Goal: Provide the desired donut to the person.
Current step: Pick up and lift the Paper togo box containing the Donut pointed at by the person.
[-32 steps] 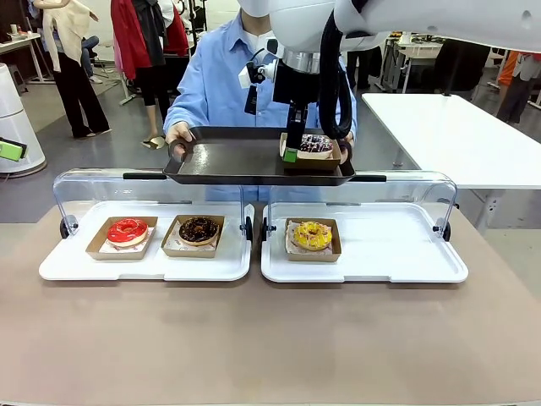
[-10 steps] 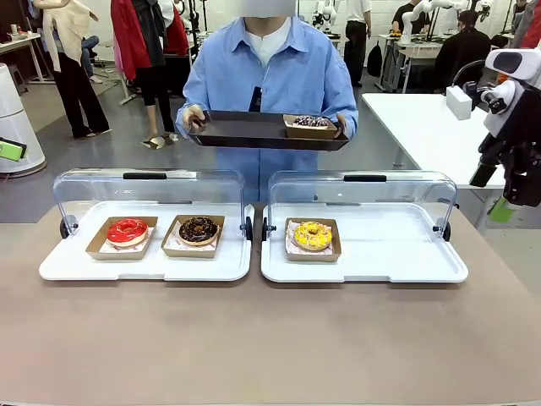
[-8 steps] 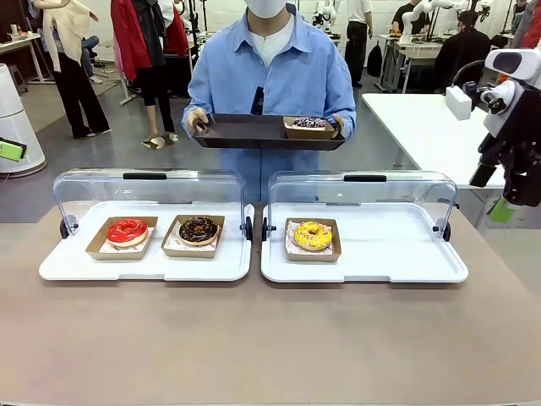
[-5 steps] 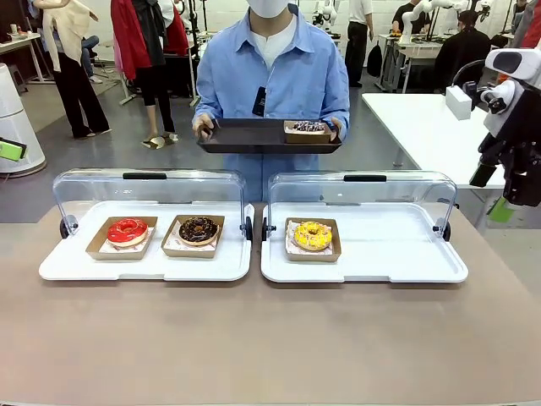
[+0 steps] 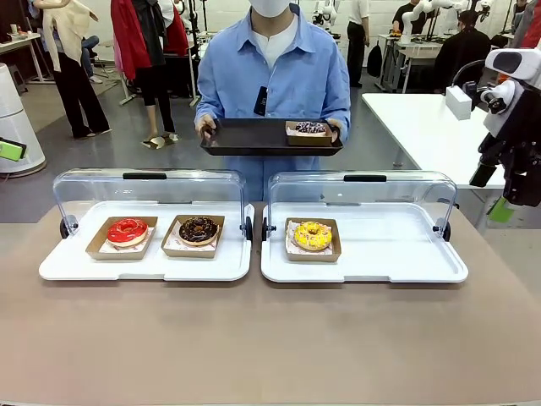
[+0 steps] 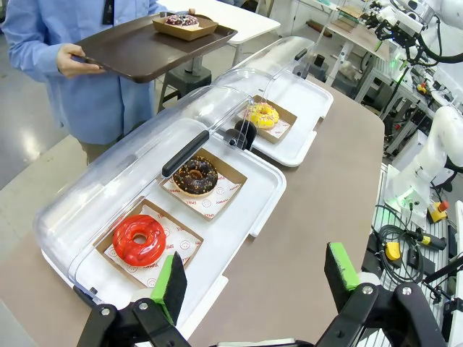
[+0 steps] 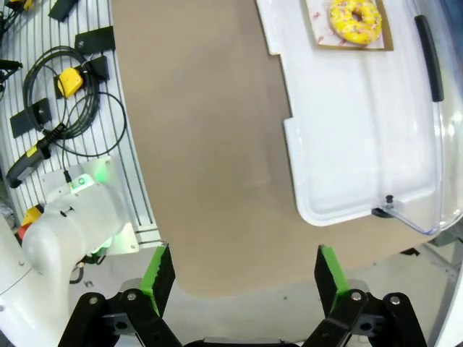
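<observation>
**Sprinkled donut on the person's tray; both sets of jaws released**

The sprinkled donut [image 5: 310, 128] is seen in a paper box on a brown tray [image 5: 245, 135], at the tray's right end. The tray is held level in both hands by the person [image 5: 275, 76], who stands beyond the far side of the right case [image 5: 397, 245]. The tray is raised above and behind that case and touches neither it nor the tabletop [image 5: 270, 338].

A yellow donut [image 5: 313, 235] in its own box is kept in the left part of the right case. The left case [image 5: 68, 266] is set just beside the right case, on its left. In it, the chocolate donut [image 5: 199, 228] lies nearer the right case and the red donut [image 5: 128, 230] farther from it. The clear lids of both cases are swung back toward the far side.

The right gripper [image 7: 243, 276] is held above the tabletop's edge, off the right end of the right case and well apart from it. Its jaws are spread wide, and nothing is held between them.

The left gripper [image 6: 255, 275] is raised past the end of the left case farthest from the right case. Its jaws are likewise released, with nothing between the green pads [image 6: 170, 285].
</observation>
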Motion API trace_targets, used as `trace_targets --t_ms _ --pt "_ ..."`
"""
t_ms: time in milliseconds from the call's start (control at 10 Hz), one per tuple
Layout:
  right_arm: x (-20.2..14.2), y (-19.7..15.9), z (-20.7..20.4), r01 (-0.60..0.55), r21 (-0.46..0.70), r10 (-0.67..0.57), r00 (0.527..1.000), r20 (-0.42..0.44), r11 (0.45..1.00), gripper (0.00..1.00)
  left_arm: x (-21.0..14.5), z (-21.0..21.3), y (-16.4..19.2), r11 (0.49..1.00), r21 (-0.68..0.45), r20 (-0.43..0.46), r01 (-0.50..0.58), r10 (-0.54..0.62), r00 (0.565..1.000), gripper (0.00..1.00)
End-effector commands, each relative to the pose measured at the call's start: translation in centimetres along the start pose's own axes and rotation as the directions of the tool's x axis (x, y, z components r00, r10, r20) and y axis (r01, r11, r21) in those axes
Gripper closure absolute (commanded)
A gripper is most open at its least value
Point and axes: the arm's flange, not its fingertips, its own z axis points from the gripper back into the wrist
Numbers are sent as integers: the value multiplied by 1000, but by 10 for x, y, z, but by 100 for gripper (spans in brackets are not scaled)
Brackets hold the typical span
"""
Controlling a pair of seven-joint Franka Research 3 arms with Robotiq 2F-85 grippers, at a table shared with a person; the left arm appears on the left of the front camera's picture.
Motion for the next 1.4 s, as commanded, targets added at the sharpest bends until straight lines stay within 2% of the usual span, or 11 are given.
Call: trace_targets --t_ms 0,100,200,300,400,500,600,700,800,900,1300 --pt "1 1 2 3 0 -3 1000 -3 1000 0 2 1 -2 1000 0 4 -18 18 1000 0" --pt "0 0 0 0 0 0 1000 0 1000 0 2 1 -2 1000 0 4 -18 18 1000 0" --pt "-40 -3 9 -205 278 103 935 340 938 0 2 1 -2 1000 0 4 -18 18 1000 0" --pt "-74 -10 14 -309 269 117 827 551 912 0 2 1 -2 1000 0 4 -18 18 1000 0" --pt "-106 -15 16 -364 216 129 724 678 906 0 2 1 -2 1000 0 4 -18 18 1000 0" --pt "-138 -19 13 -380 134 131 596 792 915 0 2 1 -2 1000 0 4 -18 18 1000 0" --pt "-163 -15 4 -369 68 149 529 835 927 0 2 1 -2 1000 0 4 -18 18 1000 0" --pt "-186 -10 -7 -307 2 148 464 873 952 0 2 1 -2 1000 0 4 -18 18 1000 0" --pt "-205 -6 -17 -207 -45 126 397 909 977 0 2 1 -2 1000 0 4 -18 18 1000 0" --pt "-219 -3 -26 -108 -49 85 359 929 993 0 2 1 -2 1000 0 4 -18 18 1000 0" --pt "-260 -4 -67 -63 122 -91 360 928 991 0 2 1 -2 1000 0 4 -18 18 1000 0"
